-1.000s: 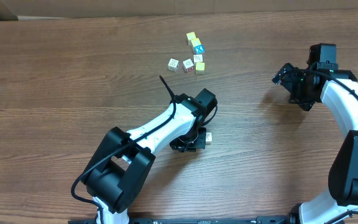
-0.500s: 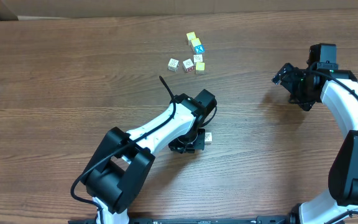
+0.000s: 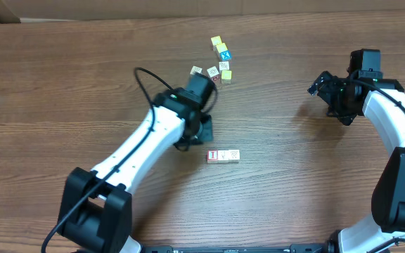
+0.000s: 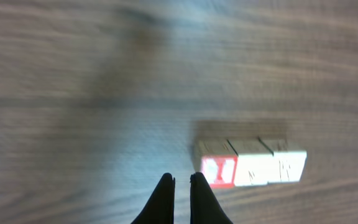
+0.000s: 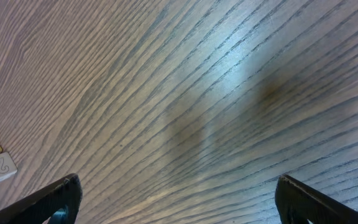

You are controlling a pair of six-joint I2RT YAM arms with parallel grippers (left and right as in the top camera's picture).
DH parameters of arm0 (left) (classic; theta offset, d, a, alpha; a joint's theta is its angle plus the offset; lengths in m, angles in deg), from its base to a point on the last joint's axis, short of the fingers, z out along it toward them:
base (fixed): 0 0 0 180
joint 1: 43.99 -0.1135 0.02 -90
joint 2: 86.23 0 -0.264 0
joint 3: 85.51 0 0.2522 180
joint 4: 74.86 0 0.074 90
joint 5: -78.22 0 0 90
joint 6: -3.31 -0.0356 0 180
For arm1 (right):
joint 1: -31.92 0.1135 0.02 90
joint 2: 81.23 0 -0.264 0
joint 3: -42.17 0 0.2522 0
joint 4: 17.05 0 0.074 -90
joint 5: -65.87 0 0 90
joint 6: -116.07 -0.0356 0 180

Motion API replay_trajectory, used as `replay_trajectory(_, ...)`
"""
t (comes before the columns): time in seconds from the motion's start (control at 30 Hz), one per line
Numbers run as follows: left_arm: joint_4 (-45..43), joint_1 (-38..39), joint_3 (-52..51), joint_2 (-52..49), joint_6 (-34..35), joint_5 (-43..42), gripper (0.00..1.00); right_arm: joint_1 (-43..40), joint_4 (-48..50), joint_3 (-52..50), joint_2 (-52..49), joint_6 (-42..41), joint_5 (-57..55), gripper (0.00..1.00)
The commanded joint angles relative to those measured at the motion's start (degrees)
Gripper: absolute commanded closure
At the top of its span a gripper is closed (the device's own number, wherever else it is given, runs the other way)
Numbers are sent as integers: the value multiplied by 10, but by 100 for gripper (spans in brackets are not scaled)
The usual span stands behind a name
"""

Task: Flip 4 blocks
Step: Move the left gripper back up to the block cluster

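Three blocks point(image 3: 223, 155) in one touching row on the tabletop point(image 3: 83, 84). My left jaws pressed together, empty; right jaws spread wide, empty.

Overhead camera looking straight down from far, taking in whole table point(image 3: 62, 84). Left wrist camera hanging close, facing down past own fingers point(image 4: 161, 202), sharing three-block row point(image 4: 250, 165) with overhead. Right wrist camera viewing table close, at slant.

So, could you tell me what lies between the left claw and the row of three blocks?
Only bare table lies between the shut left claw and the row of three blocks, clearest in the overhead view.
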Motion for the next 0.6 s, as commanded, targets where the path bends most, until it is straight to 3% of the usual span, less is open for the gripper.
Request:
replay_trajectory(0.0, 0, -44, 64, 1, -52, -23, 96, 1, 2, 10, -1, 2, 3, 0)
replay_trajectory(0.07, 8, -62, 112, 1, -70, -26, 93, 1, 2, 10, -1, 2, 3, 0)
replay_trajectory(0.1, 11, -70, 140, 0, -80, -26, 86, 1, 2, 10, -1, 2, 3, 0)
replay_trajectory(0.2, 10, -84, 214, -2, -111, -26, 44, 1, 2, 10, -1, 2, 3, 0)
replay_trajectory(0.3, -17, -86, 259, -3, -144, -14, 23, 1, 2, 10, -1, 2, 3, 0)
replay_trajectory(0.57, -143, -79, 258, -33, -147, 60, 22, 1, 2, 10, -1, 2, 3, 0)
